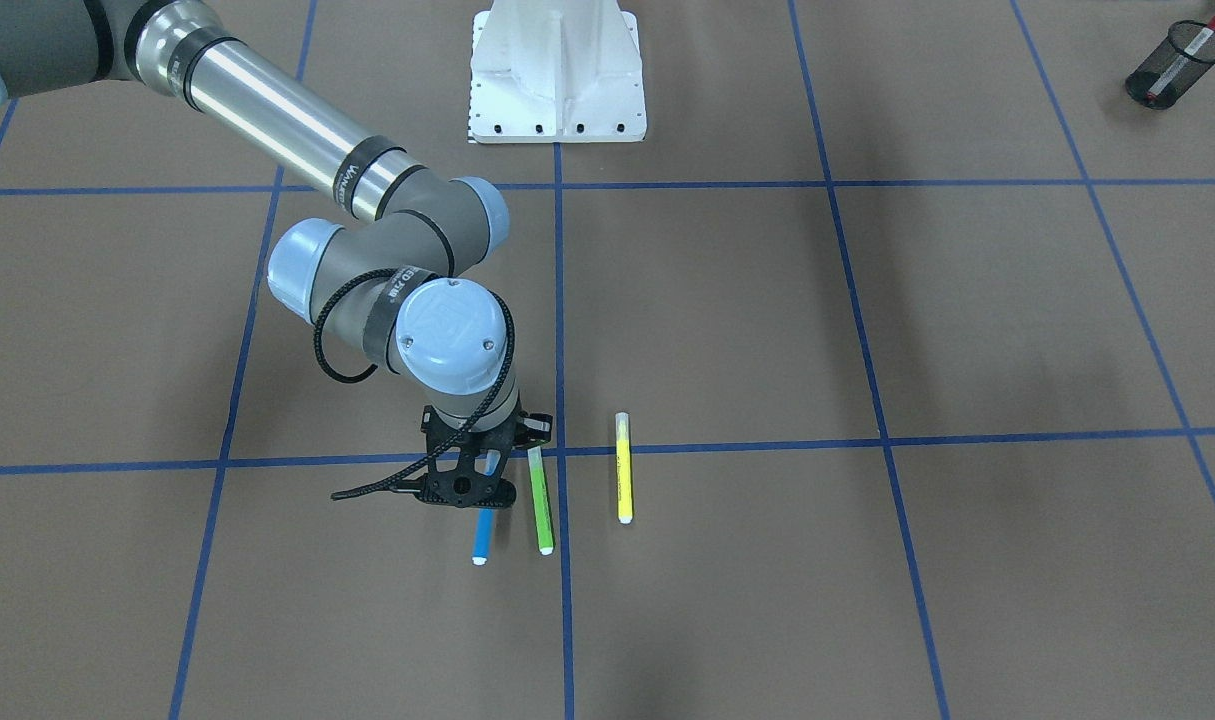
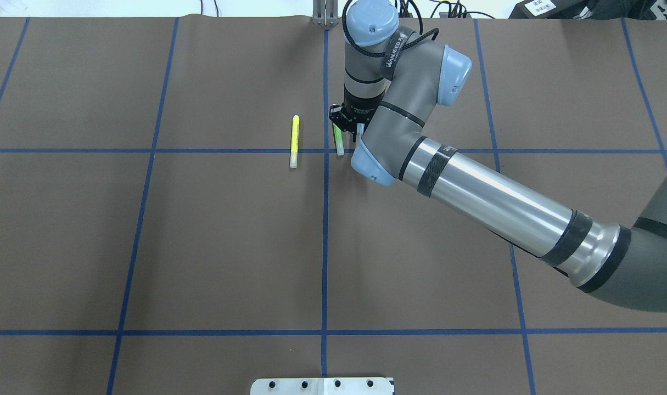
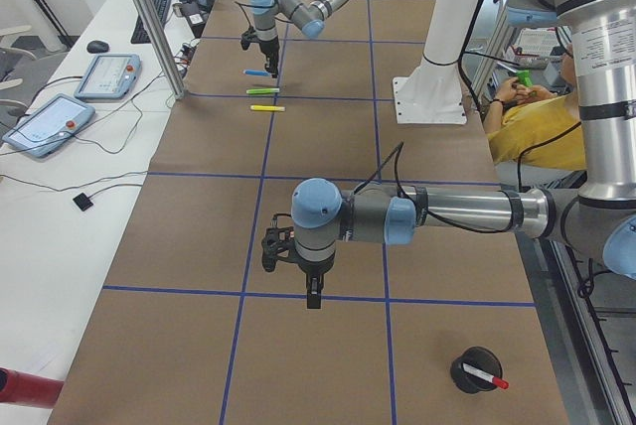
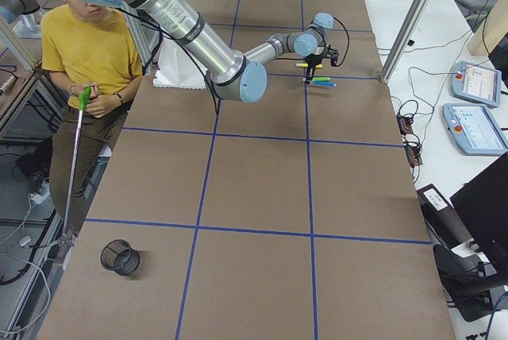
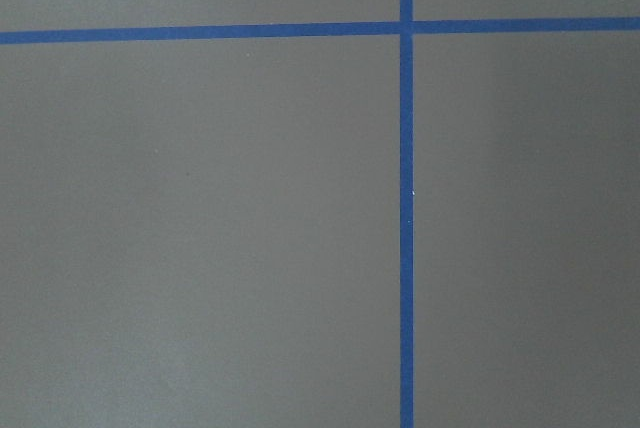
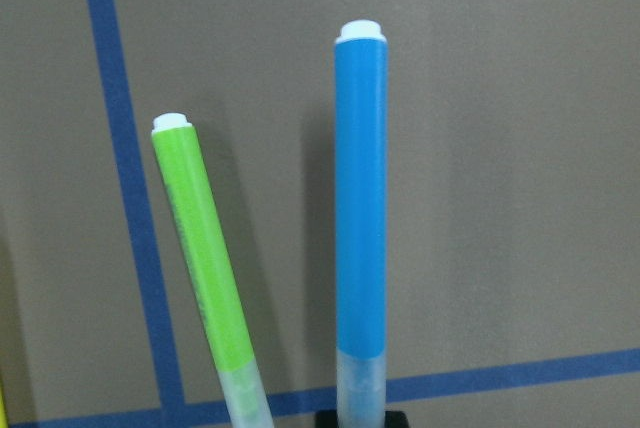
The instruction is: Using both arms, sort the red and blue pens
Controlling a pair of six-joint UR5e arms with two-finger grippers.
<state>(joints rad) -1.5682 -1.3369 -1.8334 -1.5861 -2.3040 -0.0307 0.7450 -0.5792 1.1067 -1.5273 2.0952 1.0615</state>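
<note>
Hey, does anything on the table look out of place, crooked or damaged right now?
Nothing is spilled or damaged. One slight oddity: the green pen lies a little askew, its clear-capped end angled toward the blue pen under the right gripper, so the two sit close there. The yellow pen lies apart.

You see the long silver-grey right arm [image 1: 267, 120] stretched far out, its small black right hand [image 1: 475, 490] pointing straight down. The silver-grey left arm [image 3: 467, 212] is bent, its black left hand [image 3: 313, 294] pointing down too.

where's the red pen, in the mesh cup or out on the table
In: the red pen leans inside the black mesh cup, red end above the rim.
</note>
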